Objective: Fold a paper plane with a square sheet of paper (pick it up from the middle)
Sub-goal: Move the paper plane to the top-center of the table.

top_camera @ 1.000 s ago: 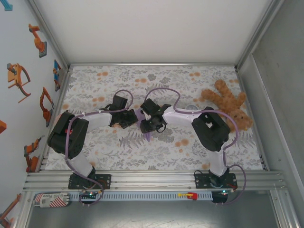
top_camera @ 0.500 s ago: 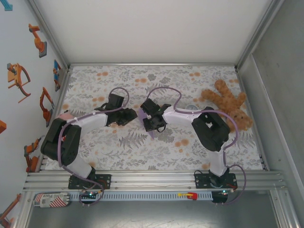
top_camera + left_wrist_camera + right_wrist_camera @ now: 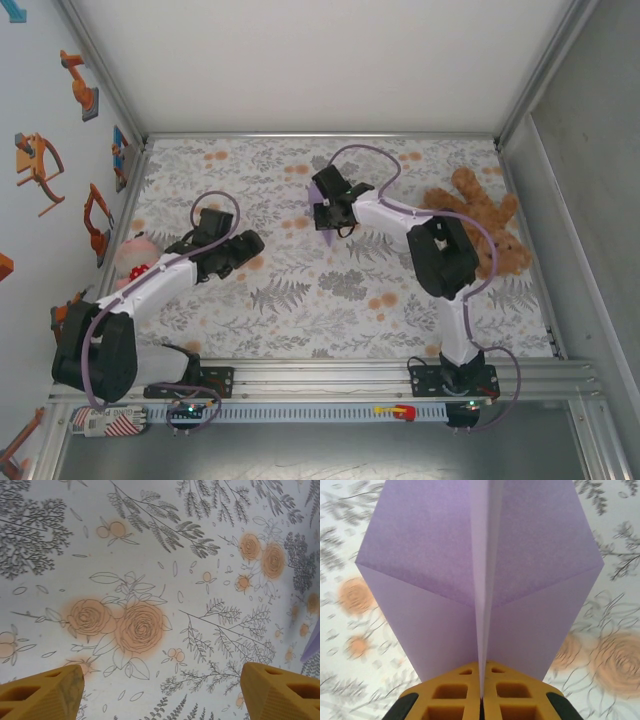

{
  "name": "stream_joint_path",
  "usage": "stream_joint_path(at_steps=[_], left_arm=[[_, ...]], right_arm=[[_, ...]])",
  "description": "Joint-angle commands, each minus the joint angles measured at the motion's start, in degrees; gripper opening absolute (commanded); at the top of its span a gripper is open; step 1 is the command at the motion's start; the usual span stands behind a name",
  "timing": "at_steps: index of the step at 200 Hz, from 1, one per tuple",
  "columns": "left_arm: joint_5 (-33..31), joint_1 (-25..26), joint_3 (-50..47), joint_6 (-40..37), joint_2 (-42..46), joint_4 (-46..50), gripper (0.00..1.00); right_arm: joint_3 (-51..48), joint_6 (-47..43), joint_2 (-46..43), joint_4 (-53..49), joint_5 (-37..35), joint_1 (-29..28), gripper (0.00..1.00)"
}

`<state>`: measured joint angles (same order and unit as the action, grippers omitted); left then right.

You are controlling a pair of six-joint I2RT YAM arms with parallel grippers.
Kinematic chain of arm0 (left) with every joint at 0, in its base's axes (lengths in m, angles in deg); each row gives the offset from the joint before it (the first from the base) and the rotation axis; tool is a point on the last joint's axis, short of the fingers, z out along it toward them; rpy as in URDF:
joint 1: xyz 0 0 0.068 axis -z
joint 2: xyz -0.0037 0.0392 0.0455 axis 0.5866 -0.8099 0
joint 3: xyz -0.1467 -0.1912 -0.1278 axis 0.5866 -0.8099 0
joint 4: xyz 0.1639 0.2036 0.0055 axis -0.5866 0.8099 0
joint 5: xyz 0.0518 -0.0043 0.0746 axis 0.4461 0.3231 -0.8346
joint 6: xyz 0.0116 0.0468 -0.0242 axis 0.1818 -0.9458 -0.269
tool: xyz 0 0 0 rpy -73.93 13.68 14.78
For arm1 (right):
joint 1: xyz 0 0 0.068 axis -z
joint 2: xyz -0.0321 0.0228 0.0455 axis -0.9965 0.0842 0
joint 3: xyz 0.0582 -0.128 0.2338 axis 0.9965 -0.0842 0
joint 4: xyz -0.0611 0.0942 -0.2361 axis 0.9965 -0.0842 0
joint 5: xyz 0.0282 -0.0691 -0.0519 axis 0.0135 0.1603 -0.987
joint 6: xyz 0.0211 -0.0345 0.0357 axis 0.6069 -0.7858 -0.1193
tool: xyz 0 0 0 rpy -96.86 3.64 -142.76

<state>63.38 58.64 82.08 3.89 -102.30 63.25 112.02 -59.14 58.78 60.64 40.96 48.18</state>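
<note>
In the top external view, the paper plane (image 3: 322, 216) sat in the right gripper (image 3: 331, 208), over the far half of the table (image 3: 300, 330) and about midway between its left and right edges. Those jaws were closed on it. Only a narrow lavender sliver showed, its long axis running roughly from the far edge toward the near edge. The left gripper (image 3: 243, 249) hung well apart from it, nearer the left edge, with its jaws spread and nothing between them. A brown teddy bear (image 3: 482, 228) lay by the right edge.

In the left wrist view, the left gripper (image 3: 161, 674) stood wide over bare tablecloth, and a lavender corner (image 3: 313, 642) showed at the right border.

In the right wrist view, the fingers (image 3: 455, 696) of the right gripper (image 3: 481, 692) pinched the plane (image 3: 435, 570) at its centre crease. It reached straight away from the jaws, in line with them, and its far tip was cut off.
</note>
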Motion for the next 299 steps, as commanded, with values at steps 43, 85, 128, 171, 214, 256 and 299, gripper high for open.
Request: stream_joint_path(at_steps=[43,85,128,171,214,256,299], left_arm=[[-2.1,-0.4,-1.6,0.3,2.2,3.0,0.87],[-1.6,-0.4,-1.3,0.4,1.3,2.8,0.9],[-1.1,-0.4,-1.1,0.3,0.3,2.4,0.94],[-1.6,-0.4,-1.0,0.0,0.3,2.7,0.98],[-0.7,-0.3,-0.2,-0.1,-0.3,2.6,0.98],[0.2,0.0,2.1,0.4,-2.7,2.2,0.96],[-1.4,1.0,3.4,1.2,-3.1,2.6,0.96]], right_arm=[[6.8,-2.3,6.3,-4.3,-2.3,2.4,0.11],[7.8,-3.1,8.2,-5.2,-4.1,2.4,0.2],[8.1,-3.4,9.9,-5.8,-5.5,2.4,0.22],[8.4,-1.8,12.0,-5.7,-8.2,2.4,0.25],[10.9,1.0,14.4,-5.4,-11.0,2.7,0.31],[13.8,2.6,16.5,-4.8,-10.2,2.9,0.35],[15.6,1.2,17.5,-4.9,-11.7,2.9,0.37]])
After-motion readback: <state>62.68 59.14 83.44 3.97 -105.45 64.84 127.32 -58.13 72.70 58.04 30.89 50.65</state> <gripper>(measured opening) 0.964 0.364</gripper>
